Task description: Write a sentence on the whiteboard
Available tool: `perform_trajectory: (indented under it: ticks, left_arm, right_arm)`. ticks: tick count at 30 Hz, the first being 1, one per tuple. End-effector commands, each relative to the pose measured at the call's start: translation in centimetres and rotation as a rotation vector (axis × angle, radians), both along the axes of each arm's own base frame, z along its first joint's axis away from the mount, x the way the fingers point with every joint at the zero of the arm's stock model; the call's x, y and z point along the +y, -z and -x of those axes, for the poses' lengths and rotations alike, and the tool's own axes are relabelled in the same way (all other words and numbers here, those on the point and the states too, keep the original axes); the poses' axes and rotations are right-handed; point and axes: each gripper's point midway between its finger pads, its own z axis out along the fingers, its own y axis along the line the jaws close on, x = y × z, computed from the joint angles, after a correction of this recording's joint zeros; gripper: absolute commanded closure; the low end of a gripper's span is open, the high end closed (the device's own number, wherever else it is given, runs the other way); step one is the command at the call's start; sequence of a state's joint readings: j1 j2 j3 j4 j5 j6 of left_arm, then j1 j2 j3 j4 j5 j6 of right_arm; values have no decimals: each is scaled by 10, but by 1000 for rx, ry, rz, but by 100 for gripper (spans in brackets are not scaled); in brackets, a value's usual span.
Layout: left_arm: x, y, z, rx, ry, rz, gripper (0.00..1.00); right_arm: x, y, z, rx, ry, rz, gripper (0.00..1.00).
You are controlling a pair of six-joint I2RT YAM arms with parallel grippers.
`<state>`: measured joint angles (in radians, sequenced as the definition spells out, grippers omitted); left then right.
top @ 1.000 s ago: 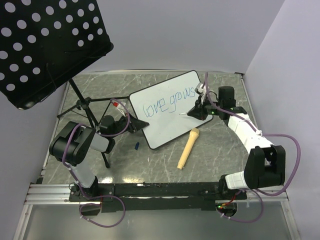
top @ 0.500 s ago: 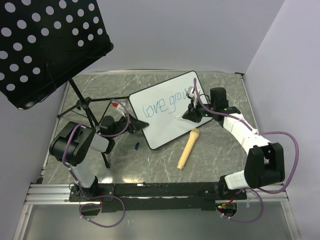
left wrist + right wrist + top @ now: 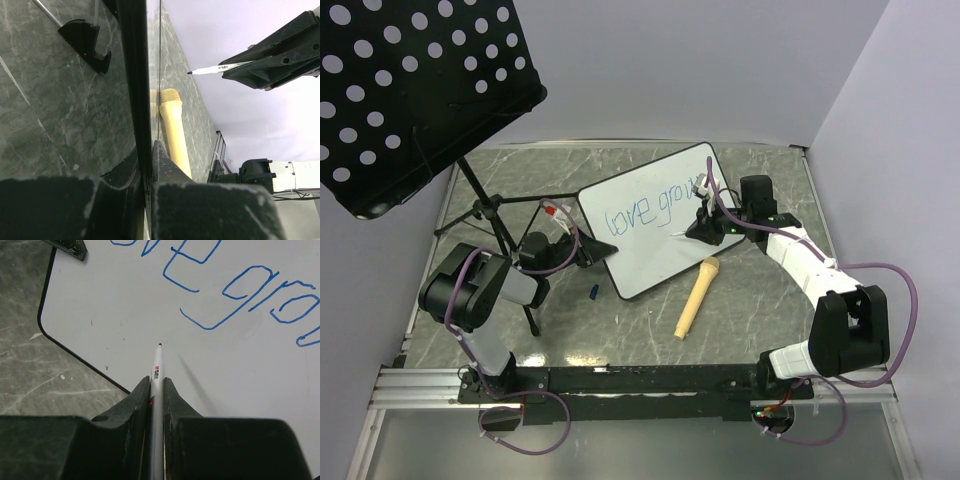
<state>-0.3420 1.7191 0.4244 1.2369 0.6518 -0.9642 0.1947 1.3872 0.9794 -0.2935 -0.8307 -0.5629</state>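
Grey marbled worktop [image 3: 760, 290]. Nearest on it: tan microphone-shaped cylinder [image 3: 694, 297], lying just beside near edge of white rectangular black-rimmed whiteboard [image 3: 650, 250]; small dark blue piece [image 3: 593, 292] near board's left corner. Clamped on board's left rim: left pincer [image 3: 149, 150]. Closed on white dark-tipped marker [image 3: 157, 370]: right pincer [image 3: 157, 382], marker tip just off board, below blue handwritten sentence [image 3: 645, 210], "love" and "gro" legible, remainder hidden by arm. Farthest, left: black perforated panel [image 3: 410, 90] on stand.

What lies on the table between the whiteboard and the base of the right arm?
A tan microphone lies there, close to the near edge of the whiteboard; the top view shows it.
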Motion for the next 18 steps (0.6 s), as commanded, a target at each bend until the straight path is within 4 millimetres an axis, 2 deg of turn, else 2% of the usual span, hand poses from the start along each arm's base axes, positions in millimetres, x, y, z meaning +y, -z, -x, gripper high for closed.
perform_trajectory:
  ticks: [1, 18]
  left_arm:
    - [-7, -55, 9, -290, 53, 73, 99]
    - [-7, -56, 8, -293, 56, 75, 99]
  right_arm:
    - [2, -4, -2, -39, -20, -1, 100]
    - [-4, 9, -16, -42, 23, 51, 100]
